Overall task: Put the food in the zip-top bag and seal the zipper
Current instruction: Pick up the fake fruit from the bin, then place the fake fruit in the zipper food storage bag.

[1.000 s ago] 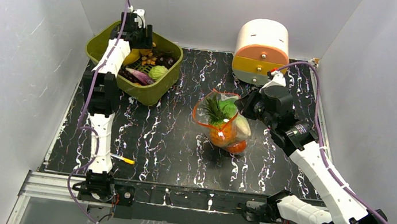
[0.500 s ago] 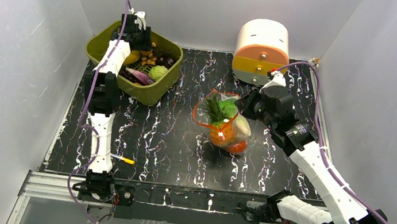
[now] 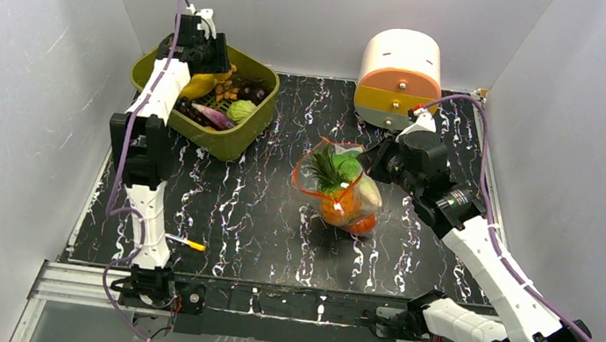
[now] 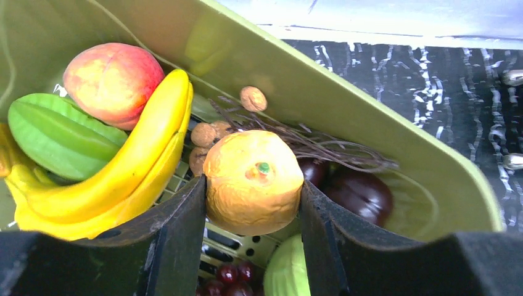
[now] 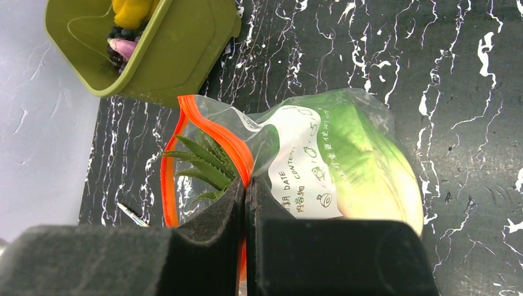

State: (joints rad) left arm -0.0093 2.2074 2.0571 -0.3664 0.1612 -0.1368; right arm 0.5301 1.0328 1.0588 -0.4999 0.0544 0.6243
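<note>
Two grippers are engaged, one at each work point.

Left gripper (image 4: 251,192): its jaws stand partly spread, and both black fingers (image 4: 179,240) press against the sides of an orange round piece (image 4: 253,172), which is pinched between them. The piece is pale orange and dimpled, with a small green spot on top. It sits over the green bin (image 4: 345,105) at the far left of the table (image 3: 258,218). Just beside it in the bin lie a yellow banana (image 4: 123,166), a peach (image 4: 113,77), a green ribbed fruit (image 4: 55,132) and a dark purple piece (image 4: 361,194).

Right gripper (image 5: 245,185): its jaws are pressed together with no gap showing. They are clamped on the mouth edge of the zip-top bag (image 5: 321,160), where the zipper (image 5: 185,114) runs down between the pads.

The bag stands near the middle of the table, well apart from the bin. Its mouth gapes open, and the red-orange strip forms a loop. The plastic is clear and crinkled, with a white printed label panel on the side. Inside it are spiky green leaves (image 5: 197,163) near the mouth, a leafy green lettuce (image 5: 364,160) against the wall, and orange pieces (image 3: 339,207) low down.

Other items noted: a yellow-tipped pen (image 3: 186,242) lies on the near left of the table. A white and orange drawer unit (image 3: 398,77) stands at the far edge.
</note>
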